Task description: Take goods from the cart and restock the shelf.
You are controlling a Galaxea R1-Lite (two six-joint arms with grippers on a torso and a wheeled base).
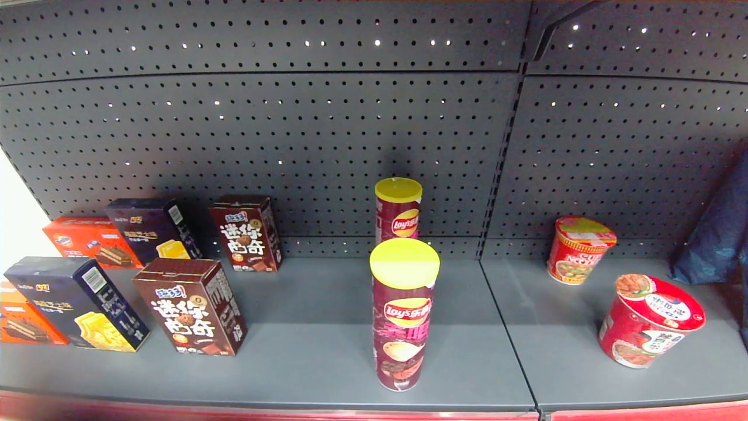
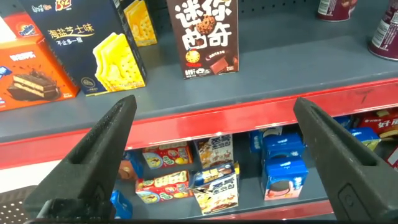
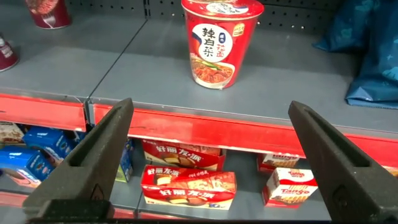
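While both jaws gape | front chip can (image 1: 404, 318) upright on shelf (image 1: 310, 339)

Boxes (image 1: 190, 313), chip cans (image 1: 404, 316), noodle cups (image 1: 648, 321) upright on shelf (image 1: 310, 356).

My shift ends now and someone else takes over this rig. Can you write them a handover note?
Left tool: open, empty, in front of the shelf's red edge near the boxes.
Right tool: open, empty, facing the front noodle cup.
On the shelf: six boxes at the left, two chip cans in the middle, two noodle cups at the right.
Left to do: probably fetch the next item from the cart.
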